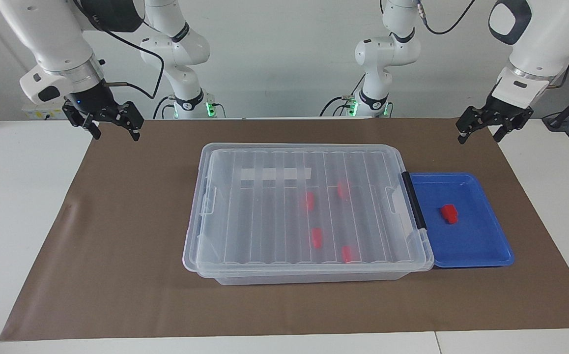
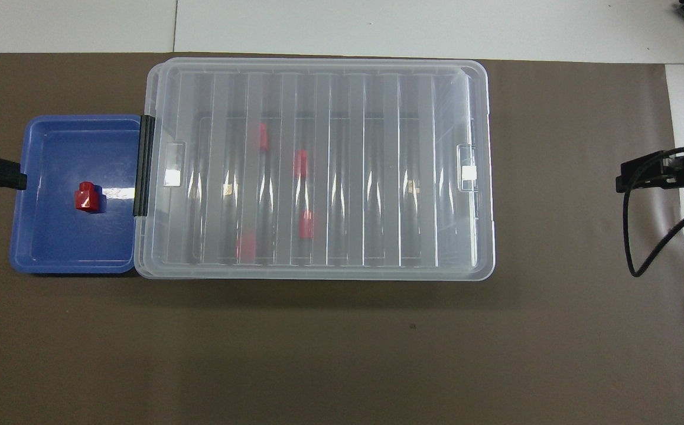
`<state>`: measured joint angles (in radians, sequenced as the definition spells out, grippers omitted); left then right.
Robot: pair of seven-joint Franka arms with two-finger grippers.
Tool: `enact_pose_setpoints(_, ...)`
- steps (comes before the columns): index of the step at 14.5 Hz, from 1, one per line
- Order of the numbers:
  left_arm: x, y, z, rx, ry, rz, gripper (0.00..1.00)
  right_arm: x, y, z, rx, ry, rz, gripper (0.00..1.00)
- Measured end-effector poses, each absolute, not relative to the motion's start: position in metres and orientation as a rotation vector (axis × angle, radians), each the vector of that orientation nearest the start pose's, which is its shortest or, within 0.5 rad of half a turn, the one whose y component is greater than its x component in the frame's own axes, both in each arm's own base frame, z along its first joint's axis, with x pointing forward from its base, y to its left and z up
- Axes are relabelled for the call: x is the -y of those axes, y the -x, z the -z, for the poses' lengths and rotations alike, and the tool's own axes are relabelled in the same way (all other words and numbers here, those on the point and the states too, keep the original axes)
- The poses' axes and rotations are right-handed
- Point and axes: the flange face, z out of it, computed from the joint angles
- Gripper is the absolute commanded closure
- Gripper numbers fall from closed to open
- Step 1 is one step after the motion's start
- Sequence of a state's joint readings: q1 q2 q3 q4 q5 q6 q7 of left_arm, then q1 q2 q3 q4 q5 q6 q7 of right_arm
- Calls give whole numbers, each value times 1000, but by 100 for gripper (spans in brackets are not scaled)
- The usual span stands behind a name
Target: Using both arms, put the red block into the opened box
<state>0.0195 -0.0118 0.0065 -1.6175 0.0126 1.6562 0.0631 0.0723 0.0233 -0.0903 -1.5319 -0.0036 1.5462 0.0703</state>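
The red block (image 1: pixel 449 213) lies alone in the blue tray (image 1: pixel 481 246) at the right of the facing view, touching the clear box (image 1: pixel 215 196), whose ribbed lid (image 1: pixel 265 216) is on, four red blocks (image 1: pixel 317 237) showing through it. Left gripper (image 1: pixel 478 132) hangs at upper right, right gripper (image 1: pixel 116 132) at upper left, both jaws wide and empty above the brown mat (image 1: pixel 117 275) on the worktop.
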Motion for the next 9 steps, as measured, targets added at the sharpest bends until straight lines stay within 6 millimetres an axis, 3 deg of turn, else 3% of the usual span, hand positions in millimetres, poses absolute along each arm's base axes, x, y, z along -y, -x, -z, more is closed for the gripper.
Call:
enact_pose_setpoints(7, -16, -558, -617, -59, 3125, 78, 0, 7, -564, -627, -131, 3143, 38, 0)
enact_pose_setpoints(9, -16, -558, -617, -59, 3125, 78, 0, -5, -571, -611, -98, 3139, 87, 0)
